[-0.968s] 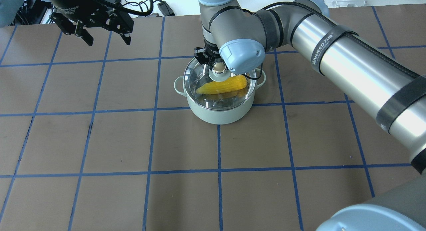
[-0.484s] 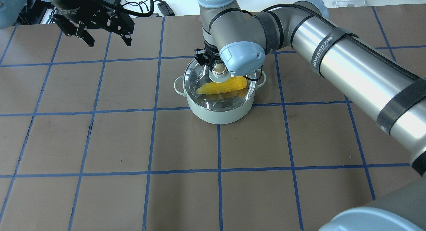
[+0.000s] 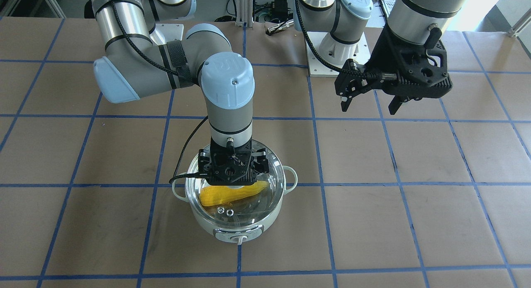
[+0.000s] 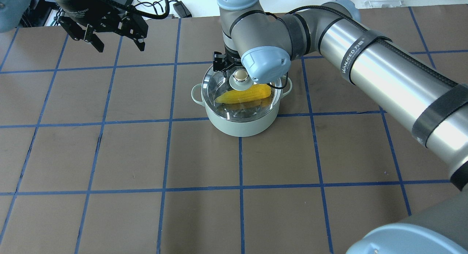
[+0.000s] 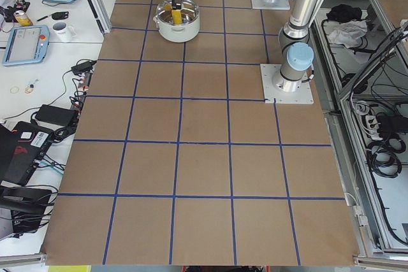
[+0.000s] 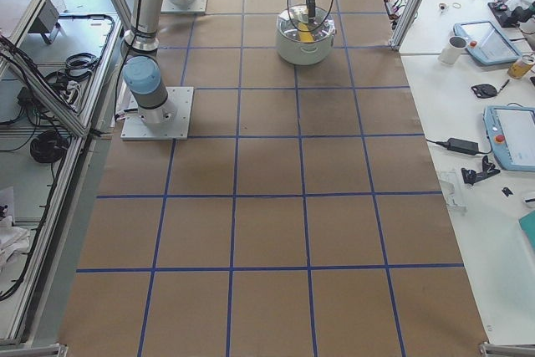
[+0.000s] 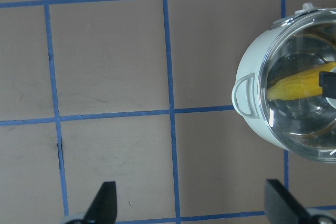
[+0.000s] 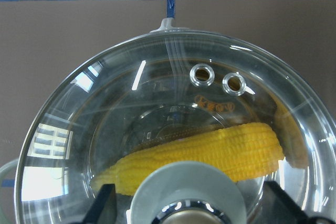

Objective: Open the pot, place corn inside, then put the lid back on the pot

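The mint-green pot [image 4: 241, 126] stands mid-table, its control knob [image 3: 237, 238] facing away from me. The yellow corn [image 4: 243, 94] lies inside it, seen through the glass lid [image 4: 219, 85], which sits on the rim. My right gripper [image 3: 232, 183] hangs straight over the lid's beige knob [image 4: 240, 75]. In the right wrist view, its fingers [image 8: 102, 203] stand wide apart on either side of the knob and clear of it. My left gripper [image 4: 117, 45] is open and empty, above the table's far left.
The table is brown paper with a blue tape grid [image 4: 239, 190]. My right forearm [image 4: 384, 74] reaches across the table's right half. Cables [image 4: 179, 7] lie beyond the far edge.
The right wrist has stayed put over the pot. The lid and corn stay in place. The left gripper has barely moved.
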`<state>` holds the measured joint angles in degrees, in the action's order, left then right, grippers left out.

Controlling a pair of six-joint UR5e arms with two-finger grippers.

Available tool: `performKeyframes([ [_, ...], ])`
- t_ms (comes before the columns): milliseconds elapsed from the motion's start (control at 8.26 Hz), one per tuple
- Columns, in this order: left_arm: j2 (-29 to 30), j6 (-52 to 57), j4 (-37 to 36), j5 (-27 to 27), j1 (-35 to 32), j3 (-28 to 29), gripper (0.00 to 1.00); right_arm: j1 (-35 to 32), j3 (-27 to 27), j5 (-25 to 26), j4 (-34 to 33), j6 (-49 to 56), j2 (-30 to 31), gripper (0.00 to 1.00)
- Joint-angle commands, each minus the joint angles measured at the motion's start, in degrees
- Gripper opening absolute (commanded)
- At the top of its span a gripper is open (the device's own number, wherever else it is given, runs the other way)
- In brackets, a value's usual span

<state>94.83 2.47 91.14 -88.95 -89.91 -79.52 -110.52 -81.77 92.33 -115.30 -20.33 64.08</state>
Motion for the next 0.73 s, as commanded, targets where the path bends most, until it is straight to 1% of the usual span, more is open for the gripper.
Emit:
performKeyframes([
  [0, 0.0, -0.2, 0.0, 0.0, 0.0, -0.1, 1.00, 0.2, 0.2, 0.0, 0.1, 0.2, 3.0, 1.00],
  [121, 0.0, -0.2, 0.0, 0.0, 0.0, 0.0, 1.00, 0.7, -0.1, 0.0, 1.7, -0.1, 6.2, 1.00],
  [242, 0.0, -0.3, 0.0, 0.0, 0.0, -0.1, 1.00, 1.2, -0.1, 0.0, 6.4, 0.2, 9.9, 1.00],
  [363, 0.0, -0.4, 0.0, 0.0, 0.0, 0.0, 1.00, 2.8, -0.2, 0.0, 12.3, 0.3, 13.5, 1.00],
  [484, 0.0, -0.3, 0.1, -0.1, 0.0, -0.1, 1.00, 4.4, -0.1, -0.7, 16.1, 0.2, 17.7, 1.00],
  [605, 0.1, -0.3, 0.0, 0.0, 0.0, 0.0, 1.00, 6.5, -0.2, -0.6, 21.6, 0.2, 21.1, 1.00],
])
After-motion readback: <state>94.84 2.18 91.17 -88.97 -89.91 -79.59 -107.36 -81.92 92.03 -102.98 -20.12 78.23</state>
